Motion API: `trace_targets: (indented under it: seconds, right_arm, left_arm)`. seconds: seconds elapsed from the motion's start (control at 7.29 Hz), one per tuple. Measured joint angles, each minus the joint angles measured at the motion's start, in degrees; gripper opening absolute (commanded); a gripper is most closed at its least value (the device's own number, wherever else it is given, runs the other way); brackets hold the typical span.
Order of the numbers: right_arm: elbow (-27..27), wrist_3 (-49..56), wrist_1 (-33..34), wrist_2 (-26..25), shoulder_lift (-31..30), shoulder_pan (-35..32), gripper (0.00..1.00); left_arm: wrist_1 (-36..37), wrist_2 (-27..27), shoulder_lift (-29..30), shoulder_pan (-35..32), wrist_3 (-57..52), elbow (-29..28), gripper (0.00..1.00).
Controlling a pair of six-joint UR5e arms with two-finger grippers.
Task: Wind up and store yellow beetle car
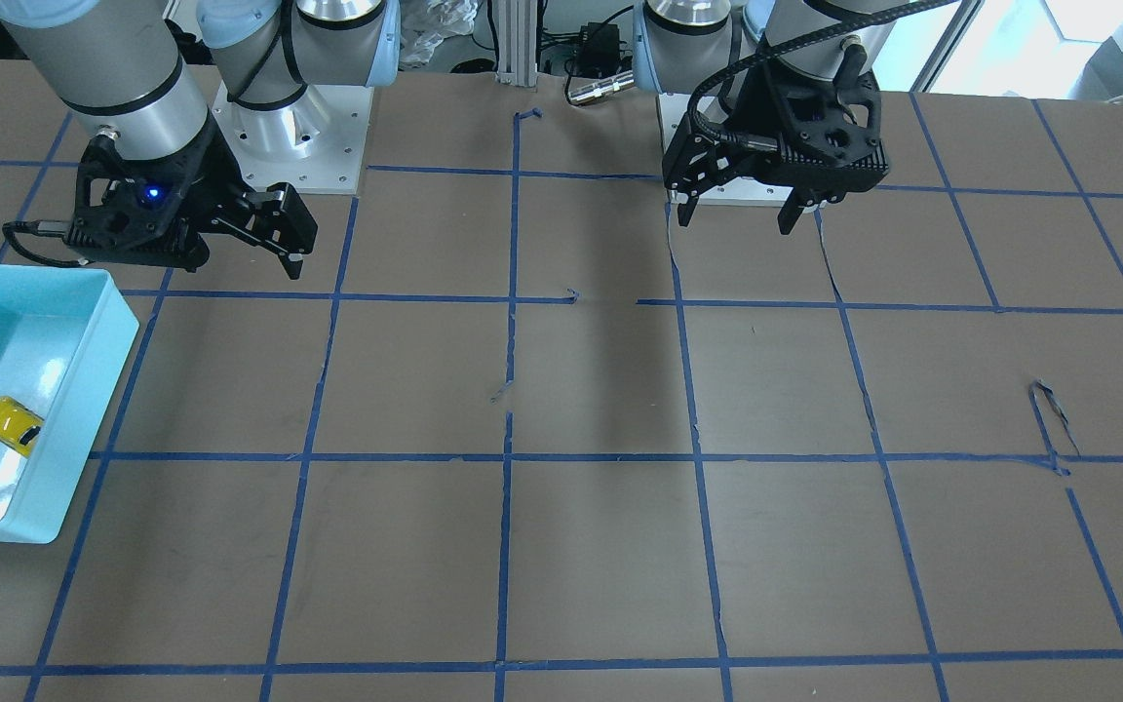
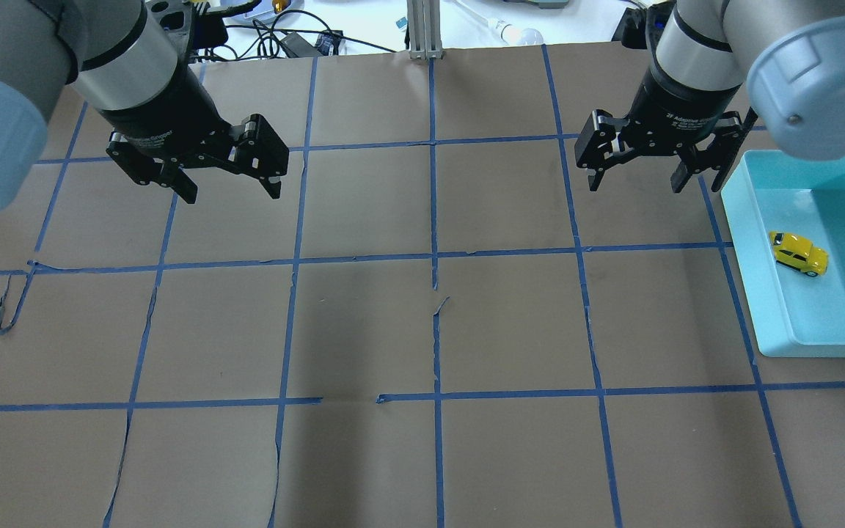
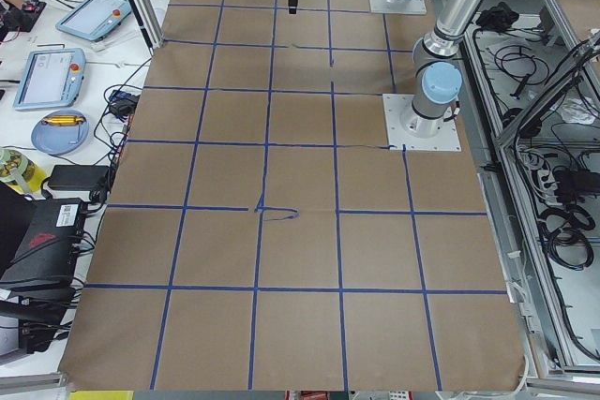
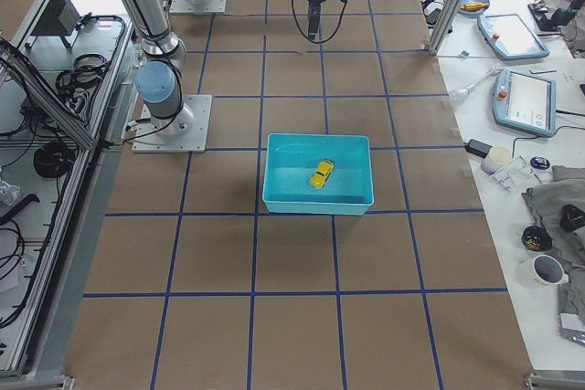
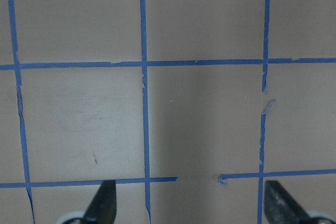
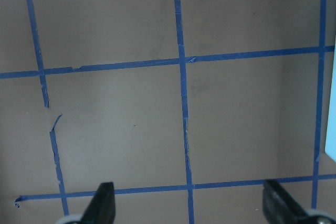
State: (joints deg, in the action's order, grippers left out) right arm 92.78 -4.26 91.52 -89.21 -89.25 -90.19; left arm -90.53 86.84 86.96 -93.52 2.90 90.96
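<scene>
The yellow beetle car [image 2: 799,253] lies inside a light blue bin [image 2: 752,293] at the table's right side. It also shows in the front view [image 1: 9,424] and the right side view [image 4: 320,173]. My right gripper [image 2: 637,183] hangs open and empty above the table, just left of the bin's far corner, apart from the car. My left gripper [image 2: 233,194] hangs open and empty over the left half of the table. Both wrist views show spread fingertips [image 5: 102,205] [image 6: 105,203] over bare brown paper, with nothing between them.
The table is covered in brown paper with a blue tape grid, torn in places [image 2: 437,308]. A sliver of the bin's edge [image 6: 332,129] shows in the right wrist view. Cables and devices lie beyond the table's far edge [image 2: 305,40].
</scene>
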Motion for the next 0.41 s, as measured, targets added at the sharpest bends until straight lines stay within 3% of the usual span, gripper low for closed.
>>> trace_targets:
  seconds: [0.41]
  right_arm:
    - [-0.4,-0.1,0.2,-0.1,-0.5,0.6,1.0]
  left_arm:
    - [0.0,0.0,0.0,0.0,0.0,0.0,1.0]
